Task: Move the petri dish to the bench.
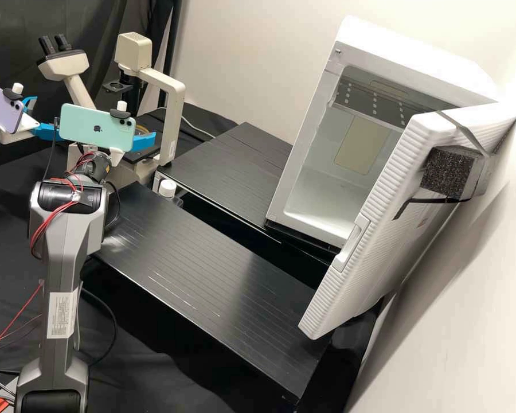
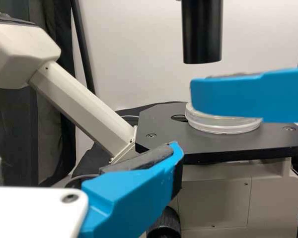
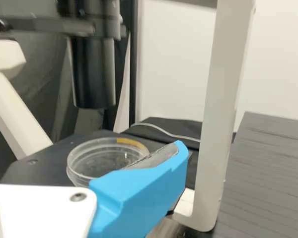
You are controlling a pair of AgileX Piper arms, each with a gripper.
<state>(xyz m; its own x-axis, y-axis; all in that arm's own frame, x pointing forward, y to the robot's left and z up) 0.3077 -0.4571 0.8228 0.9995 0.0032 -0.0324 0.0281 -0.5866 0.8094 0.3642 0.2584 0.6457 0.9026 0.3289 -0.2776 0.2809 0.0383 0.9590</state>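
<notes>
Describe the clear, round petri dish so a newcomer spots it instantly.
Find the tall, cream-coloured microscope. Go to its flat black stage, below the black cylindrical tube. The dish rests on that stage: shallow, round and see-through, unlike the opaque black stage and tube.

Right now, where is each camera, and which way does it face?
High view: fixed off the arms, looking forward and down on the bench, microscope and open white cabinet; both arms show.
Left wrist view: on the left arm, facing the microscope's stage; its own blue finger shows, and another I can't assign.
Right wrist view: on the right arm, facing the same stage; its own finger shows.
Shared: both wrist views show the clear dish on the stage.
</notes>
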